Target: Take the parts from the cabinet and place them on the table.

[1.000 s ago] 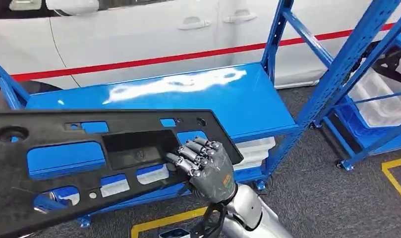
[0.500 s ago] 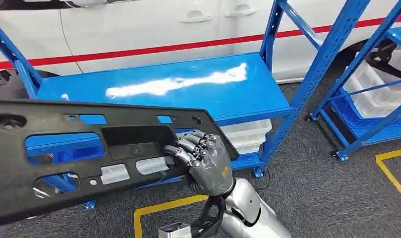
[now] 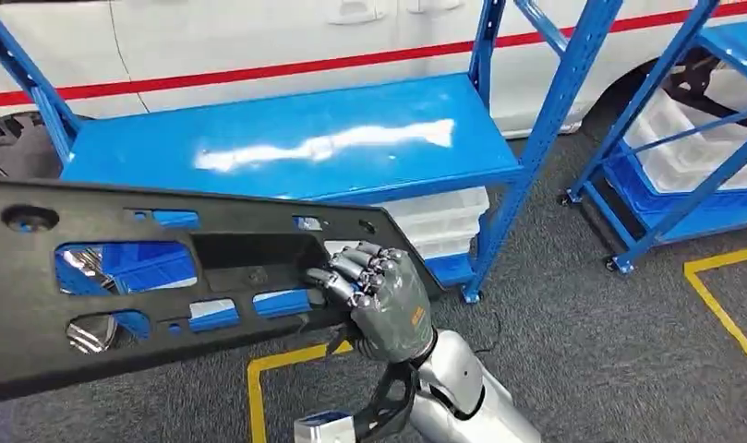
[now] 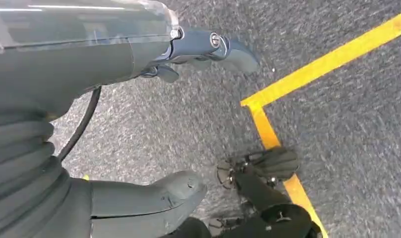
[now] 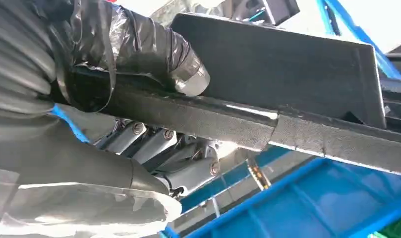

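**Black panel gripped over the blue shelf**

Black plastic fills the lower left of the head view: a long panel [image 3: 120, 277] with cut-out windows, held tilted in the air in front of the blue rack shelf [image 3: 286, 148]. The right hand [image 3: 383, 300] grips the panel's near edge at its right end, fingers [image 3: 346, 277] curled over the top face. Behind the shelf stands a white car [image 3: 259, 37] with a red stripe. White bins [image 3: 443, 226] sit on the lower level of the rack, and a second blue rack [image 3: 683, 138] stands well to the right. Yellow floor tape [image 3: 259, 388] runs across grey carpet.

In the left wrist view, the left hand [image 4: 104, 114] hangs over the grey carpet [image 4: 188, 119] beside a yellow tape corner [image 4: 267, 124]; its fingers are spread and hold nothing.

In the right wrist view, the thumb [image 5: 153, 54] presses one face of the panel's edge while the fingers wrap the other, clamping it firmly.
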You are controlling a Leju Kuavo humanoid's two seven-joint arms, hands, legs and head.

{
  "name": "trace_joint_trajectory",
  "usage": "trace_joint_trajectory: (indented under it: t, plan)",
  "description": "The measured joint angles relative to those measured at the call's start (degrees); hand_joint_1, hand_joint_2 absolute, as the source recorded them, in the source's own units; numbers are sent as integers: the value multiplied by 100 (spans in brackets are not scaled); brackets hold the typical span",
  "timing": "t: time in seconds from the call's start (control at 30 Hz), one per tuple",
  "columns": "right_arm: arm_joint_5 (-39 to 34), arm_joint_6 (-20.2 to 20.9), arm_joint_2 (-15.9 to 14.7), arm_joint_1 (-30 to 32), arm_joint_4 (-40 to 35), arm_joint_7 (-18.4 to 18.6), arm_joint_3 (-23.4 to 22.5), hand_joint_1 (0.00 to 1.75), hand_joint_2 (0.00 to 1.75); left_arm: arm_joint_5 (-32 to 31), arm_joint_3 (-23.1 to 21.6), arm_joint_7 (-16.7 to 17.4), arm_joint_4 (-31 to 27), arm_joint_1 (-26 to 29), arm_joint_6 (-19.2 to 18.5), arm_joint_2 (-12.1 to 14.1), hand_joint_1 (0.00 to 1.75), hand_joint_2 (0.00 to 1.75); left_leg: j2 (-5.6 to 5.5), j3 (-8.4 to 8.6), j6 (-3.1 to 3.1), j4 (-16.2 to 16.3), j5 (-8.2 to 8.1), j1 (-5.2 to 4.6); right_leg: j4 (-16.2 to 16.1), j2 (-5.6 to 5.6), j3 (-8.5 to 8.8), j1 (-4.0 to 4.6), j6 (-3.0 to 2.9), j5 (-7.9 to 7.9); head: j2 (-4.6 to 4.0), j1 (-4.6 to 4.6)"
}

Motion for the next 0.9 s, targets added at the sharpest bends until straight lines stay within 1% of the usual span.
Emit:
trace_joint_trajectory:
  t: [0.03, 0.07, 0.1, 0.13, 0.17, 0.2, 0.23, 0.27, 0.3, 0.33, 0.37, 0.4, 0.43, 0.47, 0.5, 0.53, 0.57, 0.6, 0.63, 0.67, 0.7, 0.73, 0.77, 0.8, 0.83, 0.87, 0.9]
  plan:
    - [0, 0, 2, 7, -2, 0, -2, 175, 175, -7, -2, 2, 0, 1, 0, 0, 0, 175, -6, -108, -17, 187, -345, -7, -3, 6, -92, 4, -49, 75, -2, -4]
    - [0, -4, 4, 17, -2, 0, -4, 175, 175, -17, -2, 7, 0, 4, -9, -2, 0, 175, -6, -213, -40, 583, -769, 0, 1, 5, -188, 10, -78, 153, -2, -2]
    - [0, -4, 4, 27, -2, 0, -7, 175, 175, -28, -2, 7, 0, 1, -18, -11, 0, 175, -4, -305, -56, 1009, -1074, 2, 4, 3, -274, 23, -86, 219, -2, -2]
    - [0, -4, 2, 46, -2, 0, -9, 175, 175, -35, -2, 7, 0, -6, -17, -15, 0, 175, -5, -374, -67, 1412, -1256, 1, 9, 1, -363, 42, -90, 283, -2, -4]
    - [9, -4, 4, 69, -2, 0, -11, 175, 175, -37, -4, 7, 0, -9, -17, -15, 0, 175, -5, -376, -71, 1701, -1244, 1, 23, -4, -462, 55, -90, 350, -2, -2]
    - [20, -4, 4, 83, -2, 2, -15, 175, 175, -44, -6, 7, 0, -10, -17, -15, 0, 175, -6, -284, -61, 1754, -1078, -1, 43, -6, -556, 64, -87, 407, 0, -2]
    - [20, -4, 2, 93, -2, 4, -20, 175, 175, -52, -9, 9, 0, -10, -17, -15, 0, 175, -6, -82, -42, 1591, -836, -4, 68, -5, -651, 68, -79, 462, -2, -2]
    - [20, -4, 2, 102, -2, 7, -26, 175, 175, -52, -13, 11, 0, -12, -22, -15, 0, 175, -7, 233, -13, 1220, -647, -10, 93, -1, -735, 72, -65, 513, -2, -2]
    - [20, -4, 4, 107, -2, 9, -35, 175, 175, -52, -20, 13, 0, -21, -31, -15, 0, 175, -14, 608, 25, 739, -613, -19, 111, 6, -792, 75, -50, 561, 0, -4]
    - [20, -4, 4, 110, -9, 11, -42, 175, 175, -59, -22, 15, 0, -44, -35, -11, 0, 175, -22, 1047, 80, 118, -840, -58, 133, 8, -829, 92, -16, 609, -2, -2]
    - [20, -4, 4, 111, -15, 13, -50, 175, 175, -65, -24, 13, 0, -50, -35, -15, 0, 175, -21, 1232, 86, -230, -944, -65, 138, 0, -843, 90, 16, 656, -2, -2]
    - [20, -2, 4, 114, -15, 15, -52, 175, 175, -70, -26, 17, 0, -55, -42, -22, 0, 175, -22, 1162, 91, -228, -936, -80, 111, -11, -849, 84, 53, 728, -2, -2]
    - [20, 0, 4, 120, -15, 17, -52, 175, 175, -70, -26, 20, 0, -55, -42, -24, 0, 175, -22, 1146, 117, -221, -907, -97, 83, -13, -849, 65, 84, 784, 0, -2]
    - [17, 9, 4, 130, -15, 20, -52, 175, 175, -72, -26, 33, 0, -36, -42, -26, 0, 175, -17, 1116, 158, -255, -837, -98, 50, -7, -847, 70, 128, 846, -2, 0]
    - [11, 26, -4, 141, -15, 26, -61, 175, 175, -76, -26, 37, 0, -33, -44, -44, 0, 175, 21, 1086, 206, -297, -742, -26, 85, 4, -876, 61, 161, 783, -2, -2]
    - [-4, 53, -7, 155, -17, 37, -63, 175, 175, -81, -26, 44, 0, -35, -46, -44, 0, 175, 29, 1017, 256, -297, -681, -39, 217, 24, -956, 54, 188, 510, 0, 2]
    - [-35, 98, -9, 167, -17, 55, -66, 175, 175, -111, -28, 55, 0, -39, -48, -44, 0, 175, 40, 934, 305, -289, -609, -41, 589, 23, -1068, 40, 211, 67, -2, 0]
    - [-63, 122, -13, 188, -17, 68, -68, 175, 175, -120, -28, 57, 0, -38, -50, -44, 0, 175, 42, 850, 312, -281, -546, -46, 1014, 23, -1179, 29, 238, -257, -2, 0]
    - [-83, 136, -18, 210, -17, 77, -68, 175, 175, -125, -28, 59, 0, -38, -52, -44, 0, 175, 42, 756, 314, -265, -479, -52, 1443, 24, -1276, 22, 261, -469, -2, 0]
    - [-94, 140, -24, 224, -17, 81, -68, 175, 175, -133, -28, 63, 0, -33, -52, -44, 0, 175, 43, 657, 307, -240, -422, -55, 1772, 23, -1325, 12, 280, -501, -2, 0]
    - [-98, 140, -28, 235, -17, 83, -70, 175, 175, -133, -28, 70, 0, -27, -52, -44, 0, 175, 45, 543, 293, -203, -365, -55, 1897, 23, -1272, 2, 294, -351, -2, 0]
    - [-98, 140, -31, 240, -17, 83, -70, 175, 175, -133, -31, 74, 0, -26, -57, -44, 0, 175, 47, 446, 278, -169, -324, -55, 1793, 22, -1128, -4, 297, -146, -2, 0]
    - [-107, 148, -31, 241, -17, 85, -70, 175, 175, -135, -31, 74, 0, -26, -57, -46, 0, 175, 47, 347, 261, -132, -280, -54, 1444, 21, -833, -12, 292, 79, -2, 0]
    - [-120, 173, -31, 240, -17, 85, -70, 175, 175, -140, -33, 74, 0, -26, -63, -46, 0, 175, 44, 274, 236, -93, -241, -53, 912, 21, -428, -13, 273, 155, -2, 0]
    - [-135, 194, -31, 238, -17, 83, -70, 175, 175, -144, -37, 77, 0, -26, -70, -48, 0, 175, 41, 228, 207, -58, -218, -56, 447, 24, -103, -8, 236, 7, -2, 0]
    - [-144, 219, -31, 240, -20, 79, -70, 175, 175, -177, -42, 76, 0, -30, -70, -55, 0, 175, 41, 187, 174, -35, -186, -74, 53, 34, 110, 32, 201, -144, -2, -4]
    - [-162, 236, -33, 243, -18, 77, -70, 175, 175, -181, -48, 81, 0, -24, -74, -52, 0, 175, 40, 178, 133, -65, -115, -64, 35, 31, 93, 49, 162, -144, -2, 0]
